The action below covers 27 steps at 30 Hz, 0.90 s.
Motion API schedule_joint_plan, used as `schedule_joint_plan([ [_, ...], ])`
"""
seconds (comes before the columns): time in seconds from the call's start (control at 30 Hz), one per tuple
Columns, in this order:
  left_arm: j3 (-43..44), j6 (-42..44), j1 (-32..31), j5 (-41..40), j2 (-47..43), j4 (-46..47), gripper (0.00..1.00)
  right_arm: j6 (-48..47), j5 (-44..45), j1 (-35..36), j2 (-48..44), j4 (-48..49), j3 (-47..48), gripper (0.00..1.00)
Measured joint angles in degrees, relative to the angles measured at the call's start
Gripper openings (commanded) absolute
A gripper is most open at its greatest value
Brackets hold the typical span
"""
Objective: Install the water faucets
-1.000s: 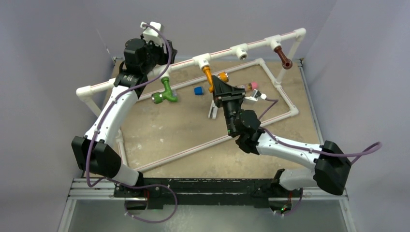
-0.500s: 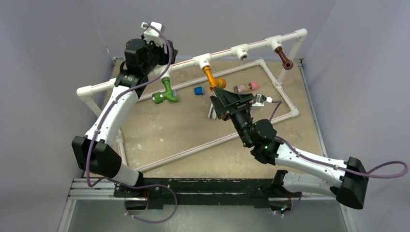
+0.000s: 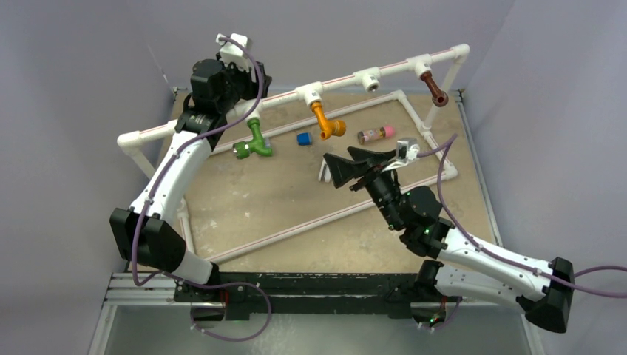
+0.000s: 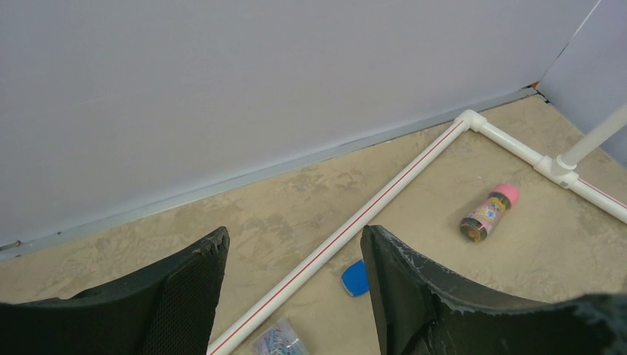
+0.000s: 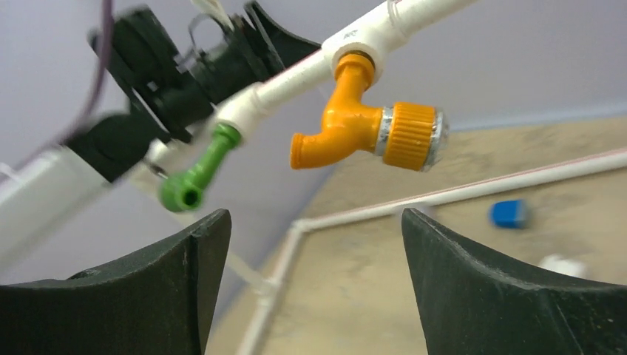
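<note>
Under the raised white pipe [image 3: 395, 69] hung green faucet [image 3: 253, 140], orange faucet [image 3: 326, 120] and brown faucet [image 3: 434, 87]; blue cap [image 3: 303, 138] and pink bottle [image 3: 375, 134] lay below; right gripper [image 5: 314, 218] and left gripper [image 4: 296, 237] gaped, empty.

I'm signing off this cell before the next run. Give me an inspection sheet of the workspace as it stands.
Surface: tan board, scuffed, carrying a white pipe frame.
Job's things: green faucet, orange faucet and dark brown faucet each hang from a tee on the raised rail; one tee socket between orange and brown is empty.
Clutter: blue cap, pink-and-brown cylinder and small white piece lie on the board.
Grippers: left gripper open by the rail near the green faucet, nothing between its fingers; right gripper open, empty, facing the orange faucet.
Cables: purple cable along each arm, hanging in loose loops; no snag seen.
Surroundings: plain walls on three sides.
</note>
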Motion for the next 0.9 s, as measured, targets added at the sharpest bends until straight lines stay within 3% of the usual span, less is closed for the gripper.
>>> schedule_joint_plan([
  [0.3, 0.0, 0.0, -0.04, -0.02, 0.07, 0.0, 0.65, -49.37, -2.25, 0.0, -0.59, -0.55, 0.02, 0.9],
  [0.57, 0.0, 0.0, -0.04, -0.02, 0.07, 0.0, 0.65, -85.61, -6.36, 0.0, 4.72, 8.33, -0.02, 0.91],
  [0.73, 0.0, 0.0, -0.04, -0.02, 0.07, 0.0, 0.65, -98.6, -8.26, 0.0, 10.91, 12.55, 0.15, 0.91],
  [0.9, 0.0, 0.0, -0.04, -0.02, 0.07, 0.0, 0.65, -104.3, -8.48, 0.0, 16.83, 16.55, 1.22, 0.89],
])
